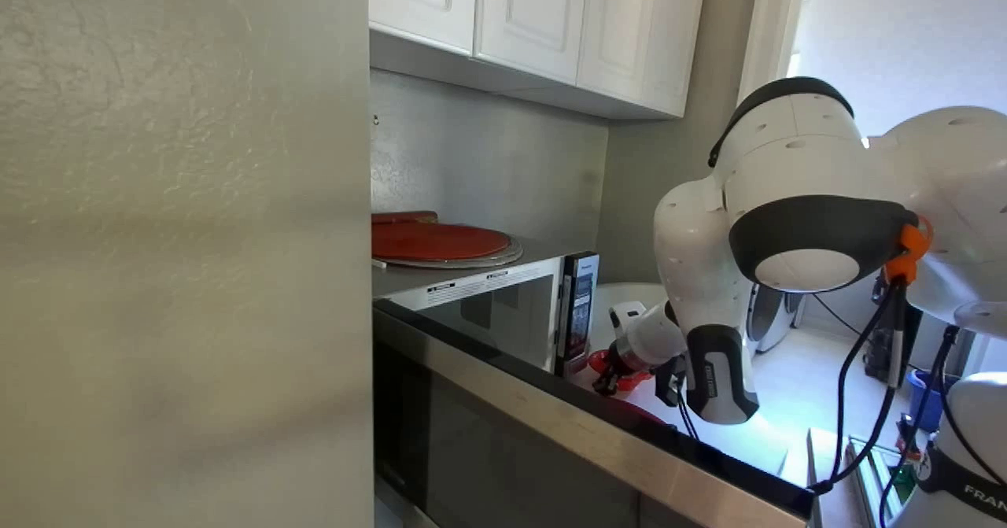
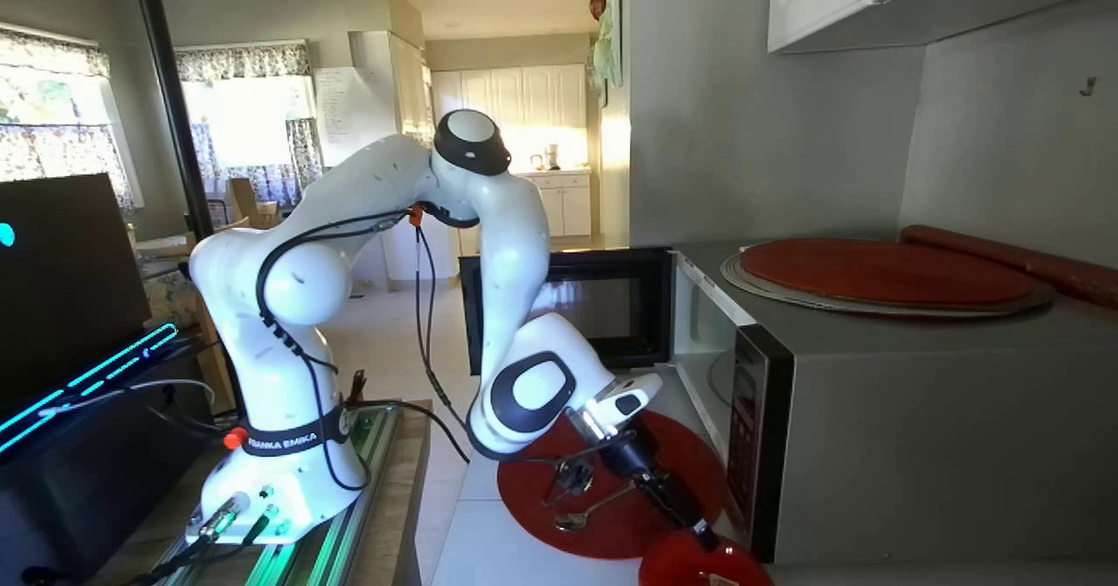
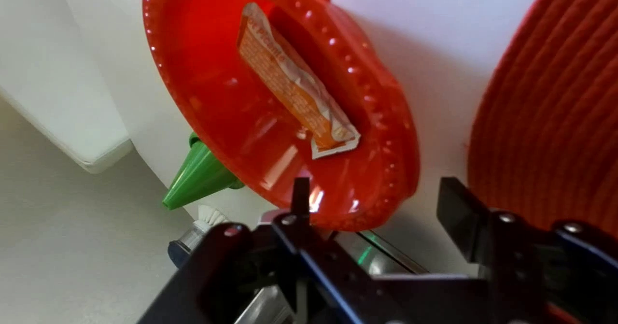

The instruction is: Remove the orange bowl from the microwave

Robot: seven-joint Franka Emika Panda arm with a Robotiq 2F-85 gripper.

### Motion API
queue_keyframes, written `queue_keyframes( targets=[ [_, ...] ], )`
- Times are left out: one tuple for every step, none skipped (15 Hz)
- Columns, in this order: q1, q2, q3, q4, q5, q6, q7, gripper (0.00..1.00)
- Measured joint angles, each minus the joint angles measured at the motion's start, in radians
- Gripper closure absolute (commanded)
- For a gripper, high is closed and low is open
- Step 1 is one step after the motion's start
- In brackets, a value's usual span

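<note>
The red-orange bowl sits on the white counter outside the microwave, holding an orange-and-white packet. The bowl also shows in both exterior views, partly behind my gripper or cut by the frame. My gripper is open at the bowl's edge in the wrist view. One finger overlaps the bowl's inside, the other is beyond its rim; contact cannot be told. The gripper also shows in both exterior views. The microwave has its door swung open; its inside is mostly hidden.
A red round placemat with a spoon lies beside the bowl. A flat red disc lies on the microwave. A green cone, a brush and a shiny metal object are near the bowl.
</note>
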Motion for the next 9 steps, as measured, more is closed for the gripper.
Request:
queue_keyframes(
  targets=[
    [-0.006, 0.024, 0.001, -0.006, -0.031, -0.009, -0.008, 0.0],
    [-0.013, 0.055, 0.0, -0.016, -0.072, -0.019, -0.019, 0.0],
    [-0.02, 0.095, -0.003, -0.03, -0.124, -0.024, -0.029, 0.0],
    [-0.024, 0.14, -0.015, -0.046, -0.187, -0.03, -0.032, 0.0],
    [-0.025, 0.189, -0.037, -0.061, -0.262, -0.044, -0.03, 0.0],
    [-0.024, 0.24, -0.063, -0.073, -0.34, -0.068, -0.026, 0.0],
    [-0.024, 0.292, -0.089, -0.082, -0.419, -0.1, -0.02, 0.0],
    [-0.025, 0.346, -0.114, -0.089, -0.498, -0.138, -0.012, 0.0],
    [-0.025, 0.401, -0.136, -0.097, -0.577, -0.182, -0.004, 0.0]
  ],
)
